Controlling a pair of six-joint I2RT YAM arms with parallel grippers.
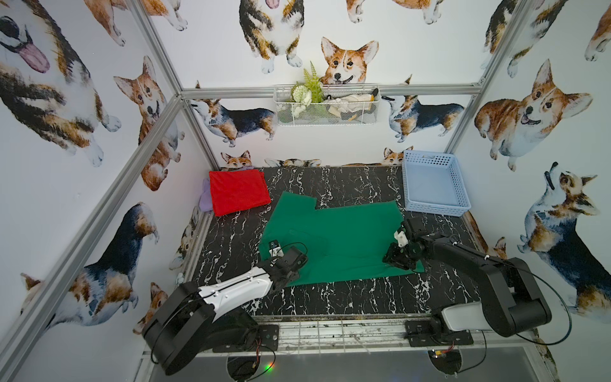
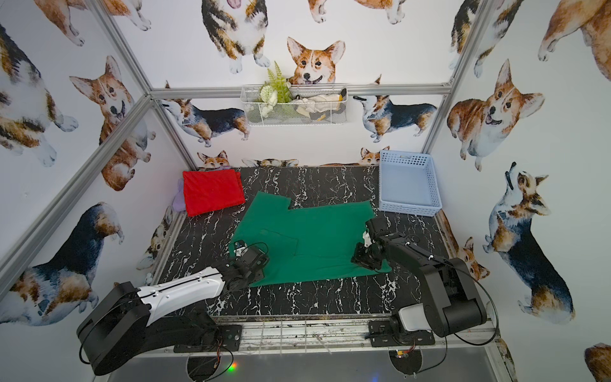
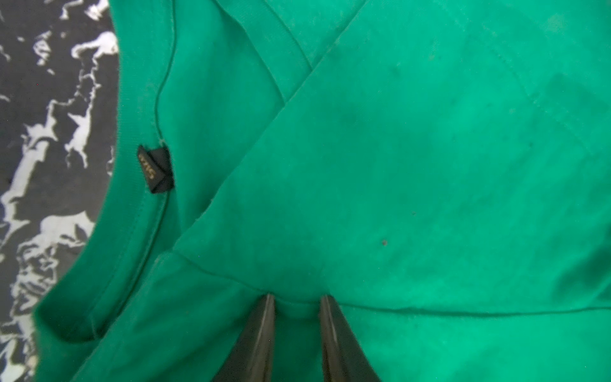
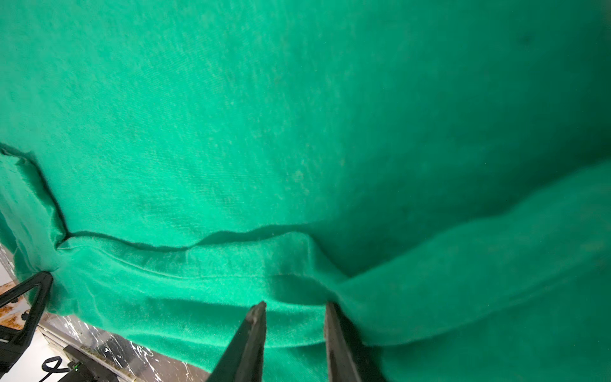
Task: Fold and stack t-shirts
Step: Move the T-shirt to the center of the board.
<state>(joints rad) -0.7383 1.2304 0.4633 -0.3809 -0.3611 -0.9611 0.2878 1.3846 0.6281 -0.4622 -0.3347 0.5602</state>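
Both pairs of jaws sit part open on the green shirt [image 1: 350, 228] at its near edge, seemingly to fold it over.

Counting t-shirts: two, one green t-shirt [image 1: 347, 238] and one red t-shirt [image 1: 238, 191]. Counting baskets: two, one pale blue perforated plastic basket [image 1: 429, 159] and one white wire basket [image 1: 327, 118]. Robot arms are numbering two: left arm [image 1: 234, 289], right arm [image 1: 463, 256]. One lilac cloth [image 1: 205, 200] and one fern sprig [image 1: 312, 81] are showing.
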